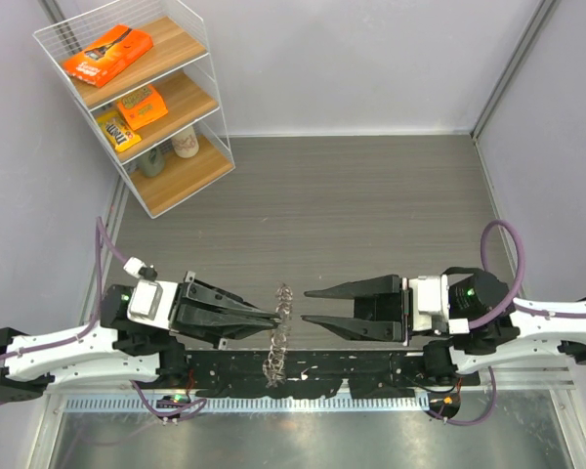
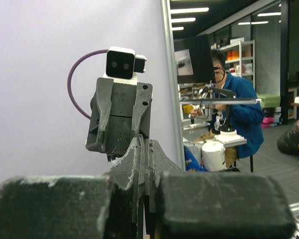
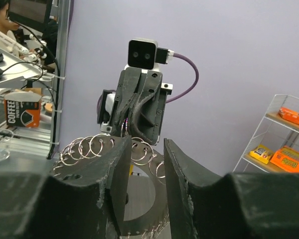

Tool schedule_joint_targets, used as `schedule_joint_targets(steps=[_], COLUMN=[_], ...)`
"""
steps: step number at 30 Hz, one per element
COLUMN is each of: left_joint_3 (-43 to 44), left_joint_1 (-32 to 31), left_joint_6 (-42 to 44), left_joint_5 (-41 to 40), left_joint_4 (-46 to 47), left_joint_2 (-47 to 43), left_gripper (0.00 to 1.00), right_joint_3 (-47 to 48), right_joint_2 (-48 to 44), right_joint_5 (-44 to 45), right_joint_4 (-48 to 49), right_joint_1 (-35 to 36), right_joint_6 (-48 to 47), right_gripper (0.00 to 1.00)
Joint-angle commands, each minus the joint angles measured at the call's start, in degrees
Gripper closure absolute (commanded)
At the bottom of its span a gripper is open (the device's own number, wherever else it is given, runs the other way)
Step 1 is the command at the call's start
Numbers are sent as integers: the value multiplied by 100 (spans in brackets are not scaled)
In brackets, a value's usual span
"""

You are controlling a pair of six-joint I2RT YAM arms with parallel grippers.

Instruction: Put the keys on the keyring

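Between your two arms, over the near edge of the grey wood-grain table [image 1: 371,215], hung one keyring [image 1: 276,347]: a flat dark-grey loop edged with small silvery metal rings. Your black two-finger left gripper [image 1: 272,319] was pressed together, seemingly pinching the loop's upper rings. Your black right gripper [image 1: 305,306] stood with fingers apart, gripping nothing, tips facing the left tips, just beside the loop.

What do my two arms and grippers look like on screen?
The left arm and right arm have white shells with black joints, each trailing a purple cable. The left gripper and right gripper are black, tapered, two-fingered, each topped by a white camera block.
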Motion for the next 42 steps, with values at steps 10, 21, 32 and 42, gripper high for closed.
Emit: schedule_joint_targets(steps=[10, 21, 32, 42], left_joint_3=[-248, 112, 876, 1747], left_joint_1=[-7, -7, -7, -7], left_joint_6=[-414, -107, 210, 34], left_joint_5=[-187, -485, -794, -679], left_joint_4=[2067, 277, -2141, -4075], left_joint_2=[163, -82, -505, -303], left_gripper=[100, 100, 100, 100], right_joint_3=[1844, 1808, 1984, 2424], right_joint_2=[775, 644, 398, 802], right_joint_5=[-577, -524, 327, 416], right_joint_4=[-2748, -2782, -3749, -4347], right_joint_1=[-12, -12, -12, -12], right_joint_6=[602, 690, 963, 1270], right_gripper=[66, 66, 65, 66])
